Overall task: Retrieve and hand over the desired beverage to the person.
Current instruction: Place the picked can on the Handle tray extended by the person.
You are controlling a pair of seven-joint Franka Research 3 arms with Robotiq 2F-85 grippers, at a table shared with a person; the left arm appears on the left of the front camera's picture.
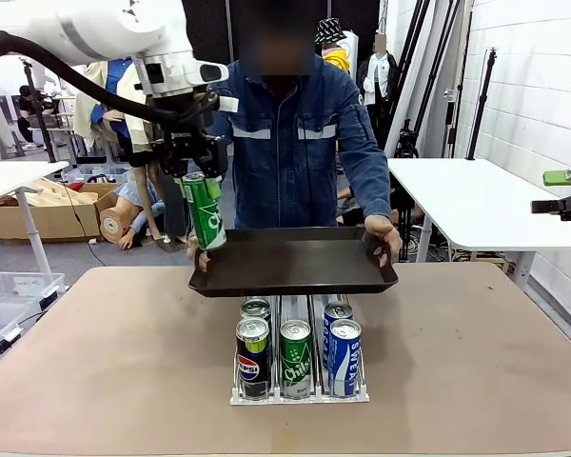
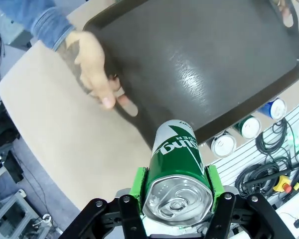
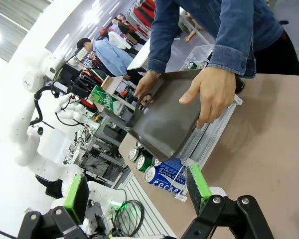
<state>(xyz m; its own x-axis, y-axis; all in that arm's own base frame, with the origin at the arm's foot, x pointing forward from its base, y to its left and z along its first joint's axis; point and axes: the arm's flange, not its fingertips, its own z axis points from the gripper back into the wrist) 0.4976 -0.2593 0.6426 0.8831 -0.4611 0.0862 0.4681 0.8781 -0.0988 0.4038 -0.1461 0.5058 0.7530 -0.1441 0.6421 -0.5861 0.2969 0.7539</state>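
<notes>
Green can (image 1: pixel 205 211), tilted, being clamped by left gripper (image 1: pixel 198 183) over left edge of black tray (image 1: pixel 295 262) being offered by person (image 1: pixel 285 143); released here, can risks being toppled off rim. Right gripper (image 3: pixel 135 189) being held agape, empty.

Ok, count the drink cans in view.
6. One green can in the left gripper; in the rack, front: Pepsi can, Chilsung Cider can, blue can; behind: rear left can, rear right can. The tray may hide others.
</notes>
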